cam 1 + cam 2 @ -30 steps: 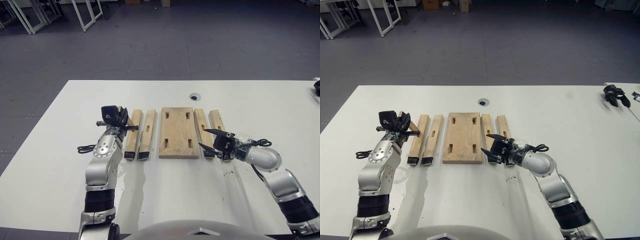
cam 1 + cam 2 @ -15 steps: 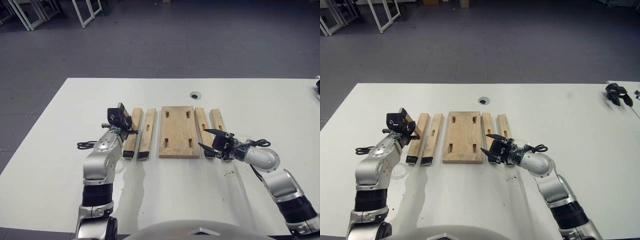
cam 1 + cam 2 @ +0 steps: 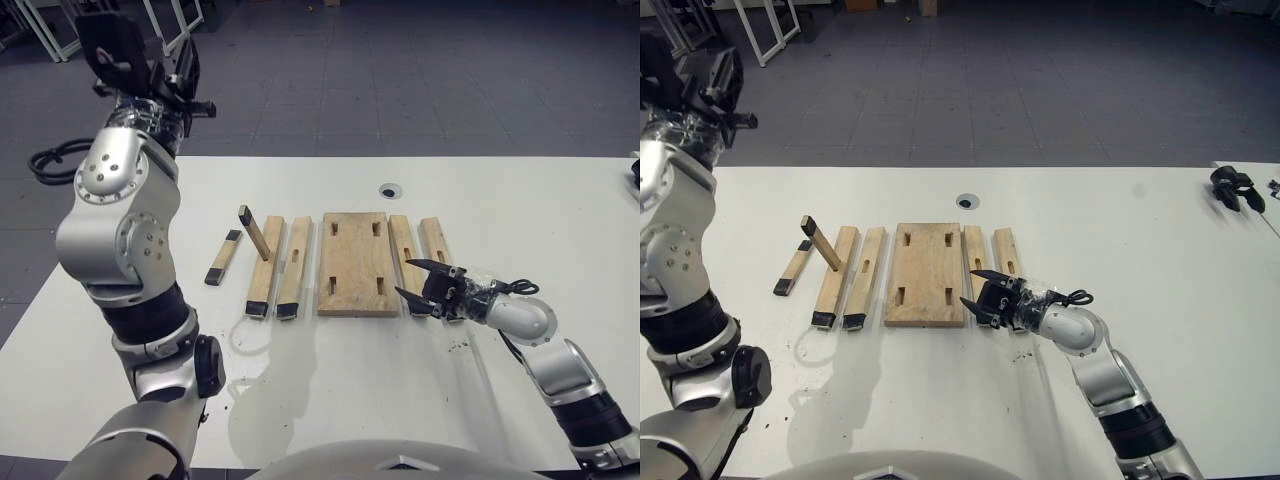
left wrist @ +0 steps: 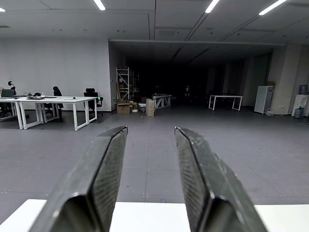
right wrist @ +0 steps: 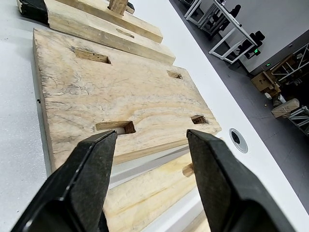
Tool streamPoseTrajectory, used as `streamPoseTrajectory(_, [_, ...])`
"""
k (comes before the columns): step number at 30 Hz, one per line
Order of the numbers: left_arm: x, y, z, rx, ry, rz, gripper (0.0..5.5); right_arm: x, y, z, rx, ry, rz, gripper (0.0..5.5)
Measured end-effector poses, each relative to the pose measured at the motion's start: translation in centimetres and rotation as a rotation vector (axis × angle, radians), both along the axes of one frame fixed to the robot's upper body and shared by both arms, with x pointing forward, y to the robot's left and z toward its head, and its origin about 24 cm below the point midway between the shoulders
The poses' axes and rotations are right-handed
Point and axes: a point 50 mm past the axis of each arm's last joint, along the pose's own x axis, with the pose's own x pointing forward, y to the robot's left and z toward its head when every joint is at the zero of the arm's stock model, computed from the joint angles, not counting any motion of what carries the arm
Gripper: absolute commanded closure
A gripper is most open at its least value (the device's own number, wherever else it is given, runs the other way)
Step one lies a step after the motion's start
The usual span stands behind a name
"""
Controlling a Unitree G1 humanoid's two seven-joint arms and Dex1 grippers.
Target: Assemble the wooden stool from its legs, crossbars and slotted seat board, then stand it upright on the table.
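White table [image 3: 520,210] holds all the stool parts, partly assembled. Slotted seat board [image 3: 352,262] lies flat mid-table, with four slots showing. Two left legs [image 3: 264,275] lie side by side just left of the board and parallel to it, black caps on their near ends. Two right legs [image 3: 405,260] lie the same way just right of the board.

Tilted crossbar [image 3: 255,232] has its lower end in the outermost left leg's slot. It leans away and to the left, with its black tip at the top. Flat crossbar [image 3: 224,256] lies on the table left of the legs, apart from them.

Left gripper [image 4: 149,179] is raised high above the table's far left edge and points out into the room, fingers part open and empty. Right gripper [image 3: 407,278] sits low at the near end of the inner right leg, by the board's near right corner. Its fingers are part open with nothing clamped.

Cable hole [image 3: 389,190] lies beyond the board. Small black object [image 3: 1232,190] sits at the far right table edge.
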Motion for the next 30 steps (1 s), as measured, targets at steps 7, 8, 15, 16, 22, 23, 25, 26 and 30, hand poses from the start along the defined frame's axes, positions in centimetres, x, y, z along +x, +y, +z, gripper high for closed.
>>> streamPoseTrajectory(7, [1.5, -0.7, -11.0, -0.058, 0.393, -0.081, 3.69, 0.0, 0.1, 0.0, -0.002, 0.0, 0.001, 2.85])
streamPoseTrajectory(8, [1.1, -0.6, -13.9, -0.083, 0.492, -0.09, 3.69, 0.0, 0.1, -0.1, -0.004, 0.0, 0.002, 2.85])
streamPoseTrajectory(15, [0.0, 1.0, -18.0, -0.095, 0.593, -0.07, 3.69, 0.1, 0.0, -0.3, -0.014, -0.004, -0.011, 2.85])
streamPoseTrajectory(16, [0.3, 0.9, -16.6, -0.059, 0.537, -0.073, 3.69, 0.1, 0.0, -0.3, -0.014, -0.005, -0.013, 2.85])
streamPoseTrajectory(22, [0.7, -1.0, -7.4, -0.039, 0.209, -0.17, 3.69, 0.0, 0.1, -0.5, -0.009, -0.003, -0.019, 2.85])
streamPoseTrajectory(23, [1.2, -0.9, -6.0, -0.037, 0.174, -0.169, 3.69, -0.1, 0.1, -0.5, -0.009, -0.001, -0.02, 2.85])
streamPoseTrajectory(25, [2.4, -0.1, -3.6, -0.021, 0.113, -0.14, 3.69, -0.1, 0.1, -0.6, -0.012, -0.003, -0.022, 2.85])
streamPoseTrajectory(26, [3.0, 0.3, -3.2, -0.016, 0.102, -0.132, 3.69, -0.1, 0.1, -0.6, -0.012, -0.003, -0.021, 2.85])
streamPoseTrajectory(30, [4.7, 1.0, -7.8, -0.024, 0.25, -0.12, 3.69, -0.1, 0.1, -0.5, -0.013, -0.005, -0.021, 2.85])
